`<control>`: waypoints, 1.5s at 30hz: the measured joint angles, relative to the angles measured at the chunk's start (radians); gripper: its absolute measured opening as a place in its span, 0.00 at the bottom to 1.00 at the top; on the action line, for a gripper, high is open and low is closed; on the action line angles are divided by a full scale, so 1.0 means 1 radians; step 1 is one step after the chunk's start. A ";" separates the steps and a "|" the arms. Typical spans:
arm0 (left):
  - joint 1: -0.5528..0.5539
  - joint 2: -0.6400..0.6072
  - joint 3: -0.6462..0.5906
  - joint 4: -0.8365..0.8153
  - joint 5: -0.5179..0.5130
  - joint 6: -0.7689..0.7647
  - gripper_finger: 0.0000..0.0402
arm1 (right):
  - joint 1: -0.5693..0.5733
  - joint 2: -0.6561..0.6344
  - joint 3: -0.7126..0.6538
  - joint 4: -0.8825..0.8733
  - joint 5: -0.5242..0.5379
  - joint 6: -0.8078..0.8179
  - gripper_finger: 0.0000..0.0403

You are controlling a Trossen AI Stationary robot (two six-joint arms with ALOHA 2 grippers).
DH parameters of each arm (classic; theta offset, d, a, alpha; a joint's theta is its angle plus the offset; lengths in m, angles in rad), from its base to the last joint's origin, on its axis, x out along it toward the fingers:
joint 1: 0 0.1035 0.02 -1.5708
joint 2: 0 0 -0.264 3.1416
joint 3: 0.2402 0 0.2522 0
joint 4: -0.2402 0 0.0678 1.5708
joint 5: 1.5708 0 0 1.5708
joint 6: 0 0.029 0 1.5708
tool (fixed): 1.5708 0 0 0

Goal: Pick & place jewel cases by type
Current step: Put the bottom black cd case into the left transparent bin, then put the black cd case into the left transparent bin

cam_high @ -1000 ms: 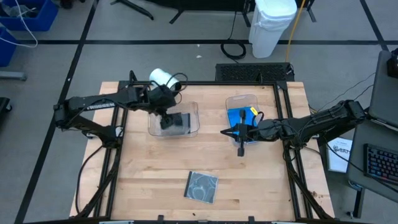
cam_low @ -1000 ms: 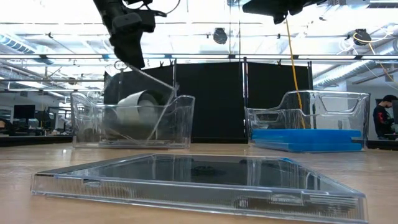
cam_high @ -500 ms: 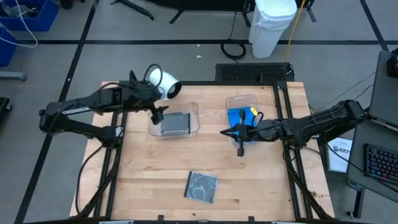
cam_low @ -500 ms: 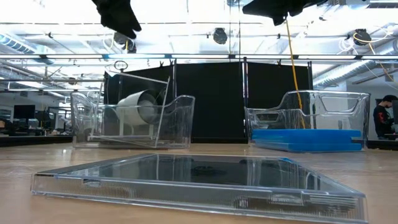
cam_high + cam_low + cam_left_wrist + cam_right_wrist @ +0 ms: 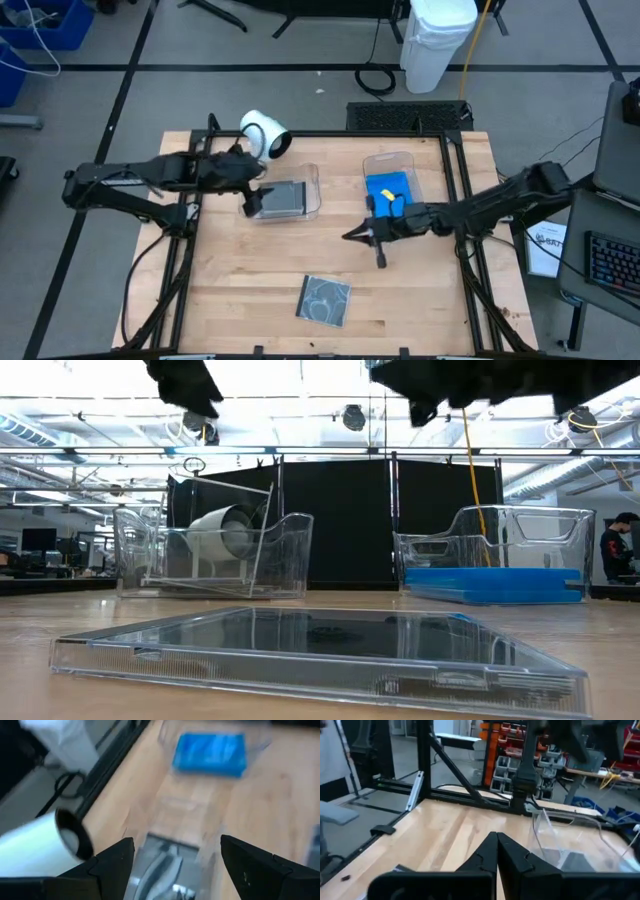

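The left claw (image 5: 252,196) is pulling back with its fingers spread wide and nothing between them, hanging at the near-left corner of the left tray (image 5: 312,172) where a second ago it was up above it, over a dark case; that grey jewel case (image 5: 283,198) is now lying in the tray, and in the low view it is leaning tilted against the tray wall. So one clear-type case is looking delivered, and the left arm is freeing itself. The white cylinder (image 5: 264,133) is sitting just behind that tray. Meanwhile the right claw (image 5: 361,233), fingers pressed together and carrying nothing, is swinging off the right tray (image 5: 375,160), which it was hovering over a moment ago, and is now coming out over bare worktop (image 5: 230,270) toward the front. The blue jewel cases (image 5: 388,190) are resting stacked in the right tray. One clear jewel case (image 5: 324,299) showing its disc is lying flat near the front edge, well apart from both trays; it is probably the last piece left to sort, and the right arm appears to be heading its way.
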 joint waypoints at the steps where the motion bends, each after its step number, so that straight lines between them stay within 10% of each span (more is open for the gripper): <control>1: -0.017 -0.019 -0.009 0.032 0.001 0.011 0.74 | -0.003 0.040 0.004 0.032 0.000 0.004 0.00; 22: -0.175 -0.426 -0.507 0.486 0.005 0.193 0.74 | -0.181 0.727 0.603 -0.067 -0.104 -0.054 0.00; 45: -0.149 -0.453 -0.578 0.496 0.001 0.196 0.74 | -0.457 0.779 0.713 -0.082 0.002 -0.067 0.00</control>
